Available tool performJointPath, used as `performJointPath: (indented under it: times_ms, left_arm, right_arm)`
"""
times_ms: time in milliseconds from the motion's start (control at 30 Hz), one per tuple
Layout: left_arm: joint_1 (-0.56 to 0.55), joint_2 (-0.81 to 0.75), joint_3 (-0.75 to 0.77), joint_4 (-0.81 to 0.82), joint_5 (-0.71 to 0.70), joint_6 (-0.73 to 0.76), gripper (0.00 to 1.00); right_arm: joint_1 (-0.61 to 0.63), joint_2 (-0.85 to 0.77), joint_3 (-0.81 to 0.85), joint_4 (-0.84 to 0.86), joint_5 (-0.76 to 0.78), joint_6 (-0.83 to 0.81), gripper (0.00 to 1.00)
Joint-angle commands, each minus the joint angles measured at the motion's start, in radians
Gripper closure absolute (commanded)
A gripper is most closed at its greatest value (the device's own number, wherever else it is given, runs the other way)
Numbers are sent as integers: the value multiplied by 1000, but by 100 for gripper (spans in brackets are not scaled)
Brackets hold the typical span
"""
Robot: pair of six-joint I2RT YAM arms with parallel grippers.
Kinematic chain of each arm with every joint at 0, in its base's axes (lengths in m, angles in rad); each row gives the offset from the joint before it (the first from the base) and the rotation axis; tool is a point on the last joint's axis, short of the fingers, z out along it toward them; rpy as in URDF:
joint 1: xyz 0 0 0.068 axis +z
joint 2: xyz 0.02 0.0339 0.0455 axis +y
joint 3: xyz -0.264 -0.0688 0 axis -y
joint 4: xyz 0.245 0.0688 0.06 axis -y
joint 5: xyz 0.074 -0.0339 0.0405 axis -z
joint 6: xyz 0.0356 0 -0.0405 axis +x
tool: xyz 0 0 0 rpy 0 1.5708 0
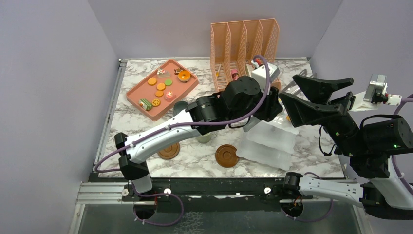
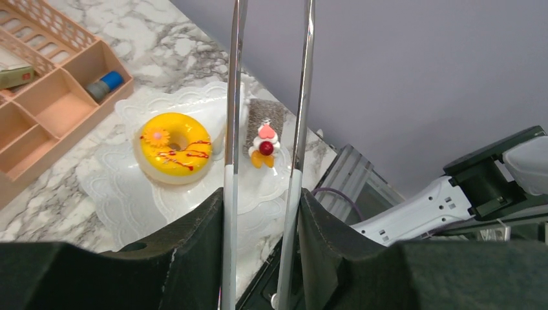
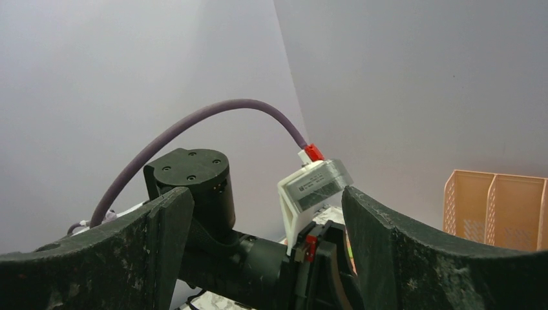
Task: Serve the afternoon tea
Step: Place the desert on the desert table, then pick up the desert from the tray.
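My left gripper (image 2: 262,197) is shut on a pair of metal tongs (image 2: 231,129), whose two arms run up between its jaws. Below the tongs lies a white lace-edged plate (image 2: 123,187) carrying a yellow donut (image 2: 174,147) and a small cake slice (image 2: 263,132) with a cherry. The tong tips are out of frame. My right gripper (image 1: 287,86) hangs open in the air beside the left wrist, holding nothing. Two brown coasters (image 1: 168,151) (image 1: 227,156) lie near the front edge. A grey-blue mug (image 1: 180,106) and a pale green mug (image 1: 204,138) show only partly behind the left arm.
A salmon tray (image 1: 139,92) with several toy cookies and cakes sits at the back left. A peach file organizer (image 1: 243,46) stands at the back. White plates (image 1: 270,146) lie front right. In the right wrist view the open right gripper (image 3: 262,213) frames the left arm's wrist.
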Motion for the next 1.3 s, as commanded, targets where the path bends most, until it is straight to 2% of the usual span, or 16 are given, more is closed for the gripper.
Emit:
performJointPath:
  times_ms: [0, 333, 467, 667, 867, 1033, 1267]
  left_arm:
    - [-7, -91, -47, 65, -136, 22, 59]
    - [14, -184, -192, 64, -310, 26, 59]
    - [70, -230, -268, 35, -356, -8, 59]
    - [276, -301, -405, -37, -306, -57, 60]
    - [476, -358, -485, -123, -314, -30, 59]
    - [633, -354, -513, -206, -306, 12, 59]
    - [830, -300, -526, -278, -204, 88, 59]
  right_arm:
    - [-1, -6, -2, 15, 14, 4, 10]
    - [-1, -4, -10, 14, 18, 5, 10]
    - [-1, 0, -17, 10, 14, 10, 10]
    - [-1, 16, -37, 0, 13, 16, 9]
    - [-1, 23, -80, -13, 13, 29, 9]
    - [-1, 25, -137, 3, 10, 46, 9]
    - [-1, 39, -181, 13, -12, 50, 8]
